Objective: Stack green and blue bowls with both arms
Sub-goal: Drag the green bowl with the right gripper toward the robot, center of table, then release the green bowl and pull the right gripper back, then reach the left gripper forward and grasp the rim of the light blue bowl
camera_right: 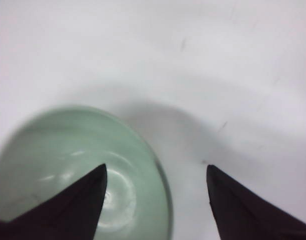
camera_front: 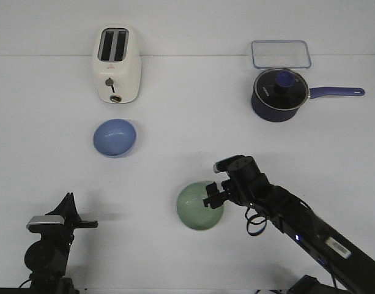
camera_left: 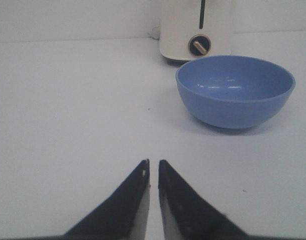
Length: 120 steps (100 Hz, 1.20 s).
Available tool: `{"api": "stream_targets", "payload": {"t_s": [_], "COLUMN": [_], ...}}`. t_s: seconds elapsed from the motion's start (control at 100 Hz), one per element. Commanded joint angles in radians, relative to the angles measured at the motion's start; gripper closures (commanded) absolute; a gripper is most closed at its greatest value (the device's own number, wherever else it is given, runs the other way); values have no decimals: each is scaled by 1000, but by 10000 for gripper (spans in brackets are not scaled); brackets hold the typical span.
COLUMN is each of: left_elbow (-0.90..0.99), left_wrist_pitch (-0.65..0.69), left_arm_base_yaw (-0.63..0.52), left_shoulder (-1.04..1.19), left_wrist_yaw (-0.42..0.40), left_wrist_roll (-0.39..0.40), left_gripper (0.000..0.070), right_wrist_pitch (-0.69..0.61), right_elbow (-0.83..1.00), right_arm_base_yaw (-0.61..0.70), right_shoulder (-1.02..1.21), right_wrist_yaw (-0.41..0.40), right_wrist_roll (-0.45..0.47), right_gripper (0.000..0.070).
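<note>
The pale green bowl (camera_front: 198, 206) sits upright on the white table near the front middle. My right gripper (camera_front: 213, 197) is open and hovers over its right rim; in the right wrist view (camera_right: 156, 172) one finger is over the green bowl's inside (camera_right: 68, 155) and the other is outside the rim. The periwinkle blue bowl (camera_front: 114, 137) sits upright further back on the left, in front of the toaster. My left gripper (camera_front: 83, 224) is low at the front left, shut and empty (camera_left: 153, 163), with the blue bowl (camera_left: 235, 90) some way ahead of it.
A cream toaster (camera_front: 116, 63) stands at the back left, just behind the blue bowl. A dark blue saucepan (camera_front: 279, 94) with a glass lid and long handle stands at the back right, with a clear shallow tray (camera_front: 281, 54) behind it.
</note>
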Motion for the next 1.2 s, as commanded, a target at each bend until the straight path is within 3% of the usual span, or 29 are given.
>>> {"api": "stream_targets", "payload": {"t_s": [0.0,0.19,0.28,0.35,0.53,0.729,0.789,0.929,1.049,1.189], "left_elbow": [-20,-20,-19,-19,-19,-19,-19,-19,-19,43], "left_wrist_pitch": [10,10,10,10,10,11,9,9,19,53], "left_arm_base_yaw": [2,2,2,2,2,2,2,2,2,2], "left_shoulder": [-2,-2,-2,-2,-2,-2,-2,-2,-2,2], "left_wrist_yaw": [4,4,-14,-16,-13,-6,-1,3,8,92], "left_wrist_roll": [0,2,130,188,182,173,105,-208,-314,-460], "left_gripper": [685,685,685,685,685,685,685,685,685,689], "right_wrist_pitch": [-13,-32,27,83,77,15,8,7,7,8], "right_elbow": [10,-48,-132,-203,-297,-303,-303,-303,-303,-303], "right_arm_base_yaw": [10,78,132,173,222,225,224,224,224,224], "right_shoulder": [-79,-377,-524,-622,-776,-799,-798,-797,-797,-797], "right_wrist_yaw": [36,219,273,283,308,322,322,322,323,323], "right_wrist_roll": [-50,-75,-62,-61,-28,-29,-29,-29,-29,-30], "right_gripper": [282,284,285,287,294,294,294,294,294,294]}}
